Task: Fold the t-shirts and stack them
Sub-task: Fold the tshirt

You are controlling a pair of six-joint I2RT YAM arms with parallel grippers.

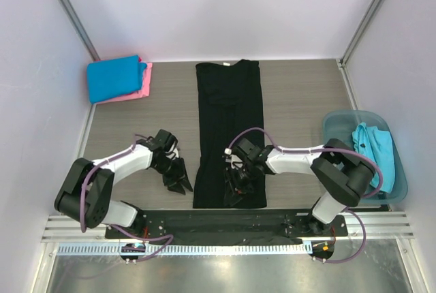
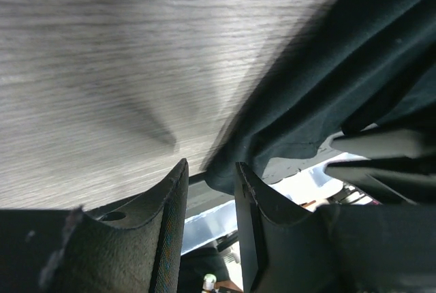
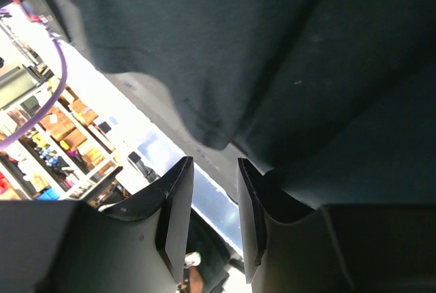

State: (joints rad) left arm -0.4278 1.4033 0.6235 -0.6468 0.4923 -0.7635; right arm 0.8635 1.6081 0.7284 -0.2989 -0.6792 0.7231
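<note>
Left gripper (image 1: 178, 178) has its jaws partly apart with a narrow gap and nothing between them, its tips just beside the near left corner of the black shirt (image 1: 228, 112). Right gripper (image 1: 238, 185) is also partly open and empty, resting over the shirt's near end. The shirt lies mid-table as a long narrow strip, sides folded in, collar at the far end and cloth slightly wrinkled. At the far left corner a folded blue shirt (image 1: 114, 78) rests on a pink shirt (image 1: 144, 88). At the right, a turquoise shirt (image 1: 373, 144) sits crumpled in a tub (image 1: 334, 126).
</note>
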